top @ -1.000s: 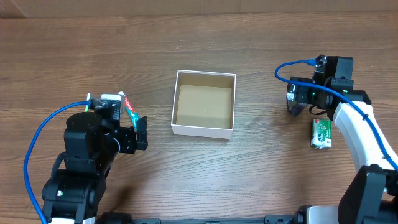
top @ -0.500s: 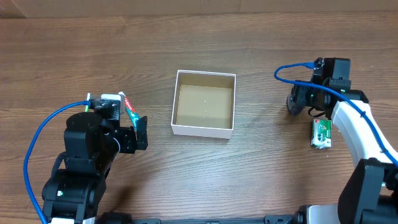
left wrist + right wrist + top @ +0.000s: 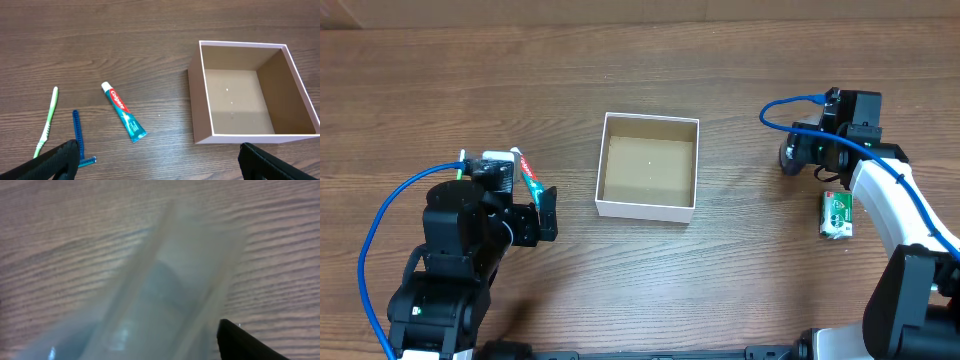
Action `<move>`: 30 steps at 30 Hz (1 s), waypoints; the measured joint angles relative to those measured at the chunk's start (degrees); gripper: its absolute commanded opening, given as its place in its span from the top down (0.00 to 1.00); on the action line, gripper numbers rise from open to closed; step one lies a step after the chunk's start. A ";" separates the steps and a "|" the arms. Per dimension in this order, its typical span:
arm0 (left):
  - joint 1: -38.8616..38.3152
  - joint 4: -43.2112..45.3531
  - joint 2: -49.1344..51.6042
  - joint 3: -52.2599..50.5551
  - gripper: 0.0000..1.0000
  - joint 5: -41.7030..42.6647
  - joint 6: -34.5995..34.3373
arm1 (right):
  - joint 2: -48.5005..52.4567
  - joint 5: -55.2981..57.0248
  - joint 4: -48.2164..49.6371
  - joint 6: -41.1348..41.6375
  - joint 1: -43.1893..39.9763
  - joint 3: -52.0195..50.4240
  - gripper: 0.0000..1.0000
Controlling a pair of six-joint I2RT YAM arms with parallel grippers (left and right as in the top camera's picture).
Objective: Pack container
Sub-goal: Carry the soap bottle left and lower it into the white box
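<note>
The container (image 3: 648, 207), a small square box with white walls and a brown inside, sits open and empty at the table's middle; it also shows in the left wrist view (image 3: 201, 115). My left gripper (image 3: 543, 213) is open and empty to its left, with both fingers low in its own view (image 3: 160, 162). My right gripper (image 3: 790, 157) is far right of the box. A blurred translucent plastic item (image 3: 165, 290) fills the right wrist view, between the jaws. One black finger (image 3: 245, 342) shows; the other is hidden.
A toothpaste tube (image 3: 123, 112), a green toothbrush (image 3: 47, 121) and a blue razor (image 3: 76, 137) lie left of the box. A small green packet (image 3: 836, 216) lies on the table below my right gripper. Blue cables hang by both arms.
My right gripper has shifted a little left and toward the far side, away from the green packet. The left arm and the box have not moved.
</note>
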 measured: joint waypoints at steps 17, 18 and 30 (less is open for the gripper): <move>0.00 0.00 0.02 0.00 0.00 0.00 0.00 | -0.02 -0.22 3.45 -1.05 0.00 -0.02 0.96; 0.00 0.00 0.02 0.00 0.00 0.00 0.00 | -0.17 -0.24 3.08 -1.05 0.00 -0.02 0.96; 0.00 -0.02 0.07 0.00 0.00 0.00 0.00 | -29.94 13.20 -11.52 7.26 27.98 0.85 0.96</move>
